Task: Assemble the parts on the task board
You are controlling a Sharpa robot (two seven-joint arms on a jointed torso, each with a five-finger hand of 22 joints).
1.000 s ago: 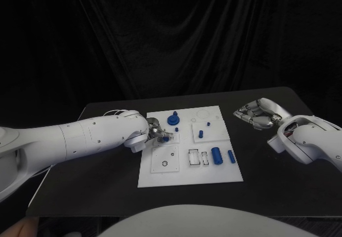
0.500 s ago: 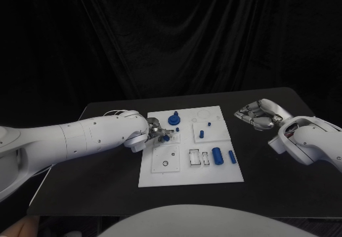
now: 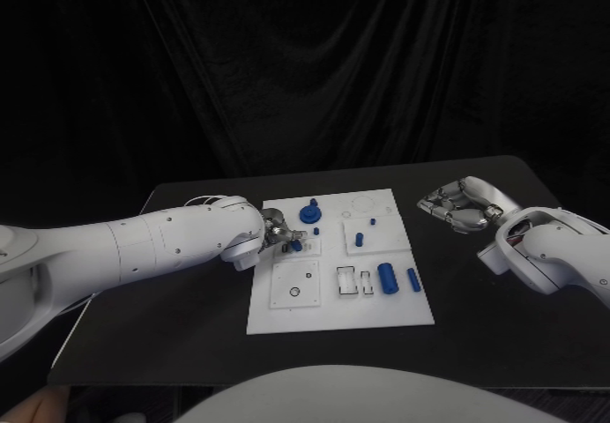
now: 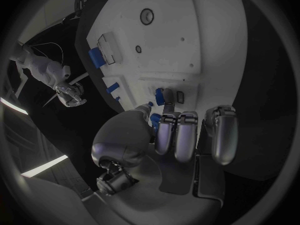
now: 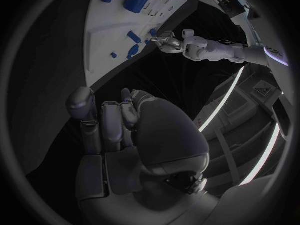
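The task board (image 3: 333, 304) lies flat in the middle of the black table (image 3: 190, 339), its long side running away from the robot. Seven blue parts can be counted on it in the head view. A round knob-shaped part (image 3: 309, 212) stands near the far left corner, with a tiny blue peg (image 3: 316, 231) just in front of it. A short blue pin (image 3: 359, 238) and another tiny peg are in the raised square to their right. Nearer the robot, a thick blue cylinder (image 3: 385, 278) and a thinner blue rod (image 3: 412, 279) lie side by side, close but apart, next to two empty rectangular slots. The seventh blue part (image 3: 295, 248) sits at the board's left edge, at the fingertips of the left hand (image 3: 279, 241).

That left hand reaches over the board's left edge; in its wrist view the fingers (image 4: 177, 135) curl down onto the small blue part (image 4: 160, 96), with the thumb close against it, so it appears to pinch the piece.

The right hand (image 3: 460, 204) hovers over bare table well to the right of the board, fingers curled in and holding nothing.
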